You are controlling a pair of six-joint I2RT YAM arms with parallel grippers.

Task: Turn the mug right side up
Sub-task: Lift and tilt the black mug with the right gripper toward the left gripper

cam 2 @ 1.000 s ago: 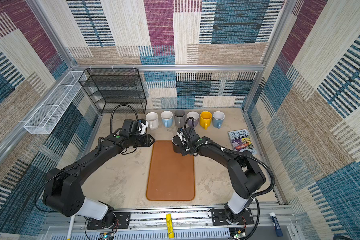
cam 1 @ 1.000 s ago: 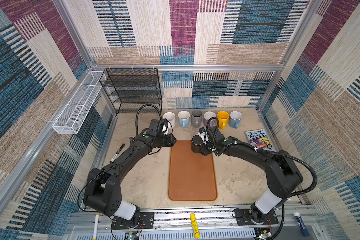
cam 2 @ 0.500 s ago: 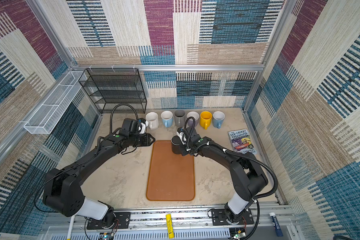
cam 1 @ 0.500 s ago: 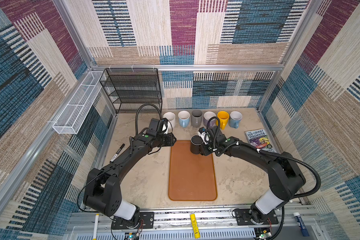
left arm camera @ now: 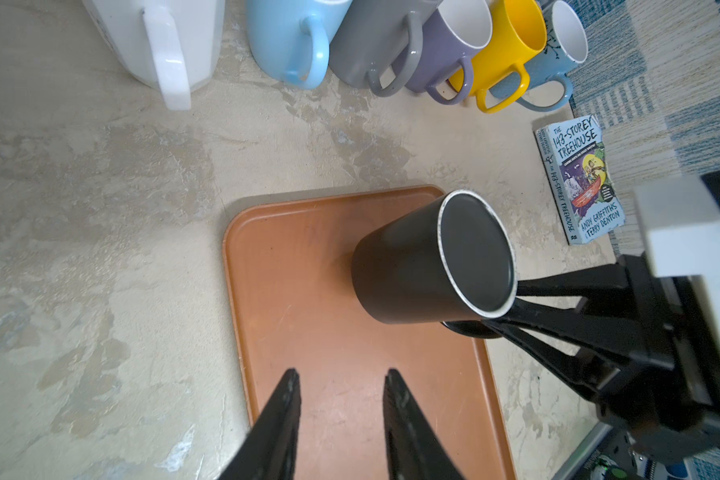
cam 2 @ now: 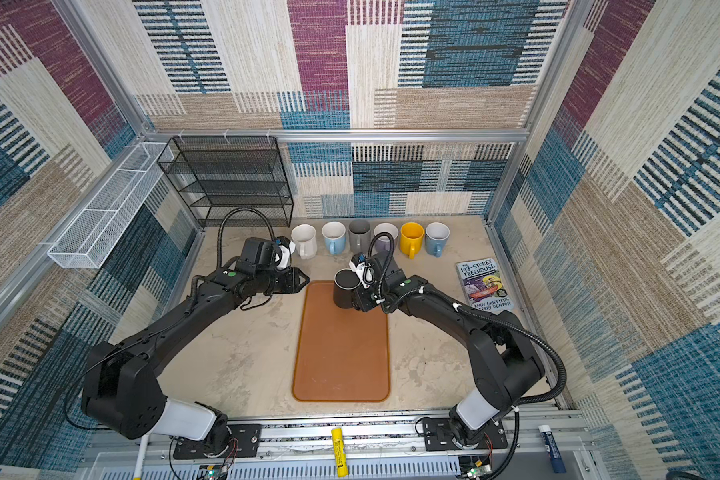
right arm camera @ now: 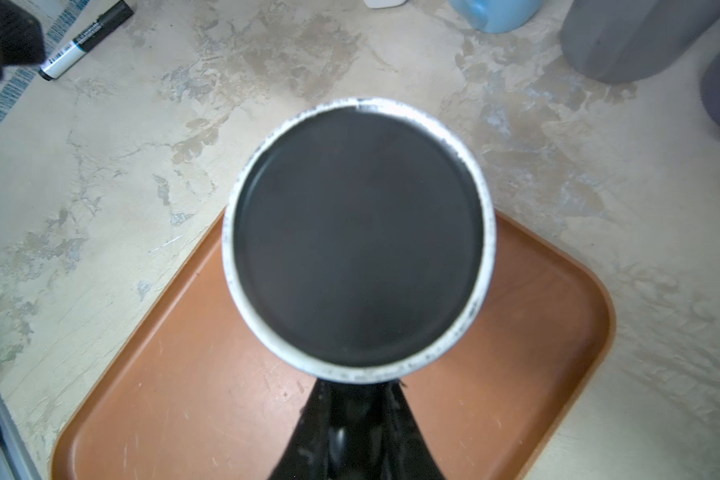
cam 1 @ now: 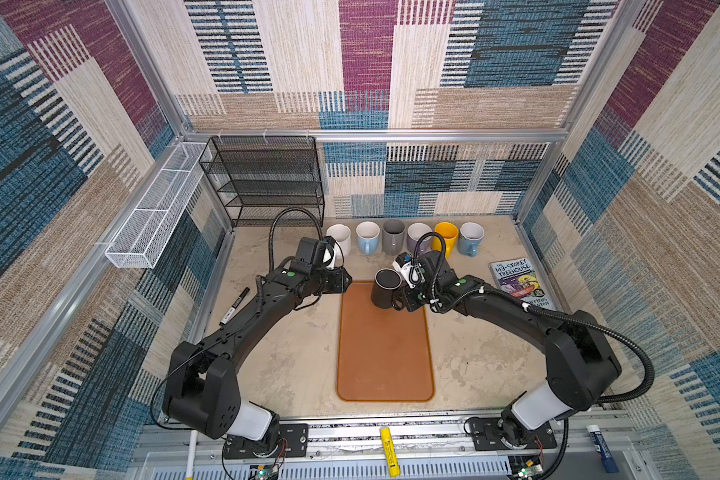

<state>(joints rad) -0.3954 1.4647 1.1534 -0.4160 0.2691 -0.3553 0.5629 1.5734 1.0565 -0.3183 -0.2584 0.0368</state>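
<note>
The black mug (cam 1: 385, 288) stands bottom up at the far end of the tray (cam 1: 385, 357) — its pale-ringed base faces upward in both top views. The right gripper (left arm camera: 512, 304) is clamped on the mug's handle (left arm camera: 466, 329), reaching in from the tray's right edge. I cannot tell whether the rim rests on the tray or hangs just above it. The left gripper (left arm camera: 341, 380) hangs by the tray's far left corner, jaws parted and empty — clear of the mug. Six coloured cups (cam 1: 393, 237) line up beyond the tray's far end.
</note>
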